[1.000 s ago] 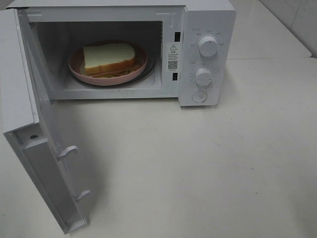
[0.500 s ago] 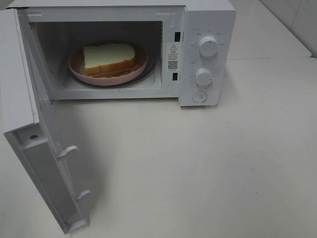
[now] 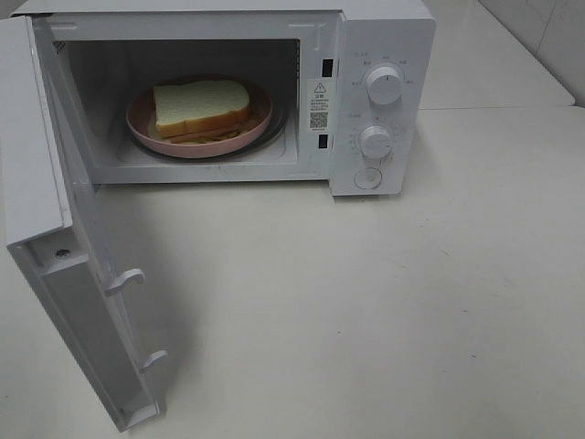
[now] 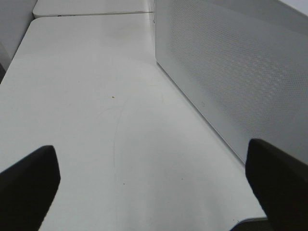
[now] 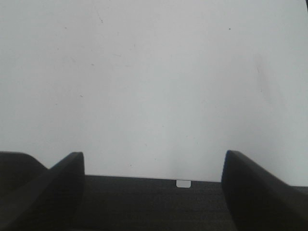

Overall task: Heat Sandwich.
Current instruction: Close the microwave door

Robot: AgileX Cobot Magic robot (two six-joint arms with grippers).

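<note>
The sandwich, pale white bread with a tan crust, lies on a round pink plate inside the white microwave. The microwave door stands wide open, swung out to the left. No arm shows in the exterior high view. In the left wrist view my left gripper is open and empty over the white table, beside the door's perforated outer face. In the right wrist view my right gripper is open and empty over bare table.
The microwave's control panel carries two round knobs and a round button. The white table stretches in front of it. A seam to a second table runs at the back right.
</note>
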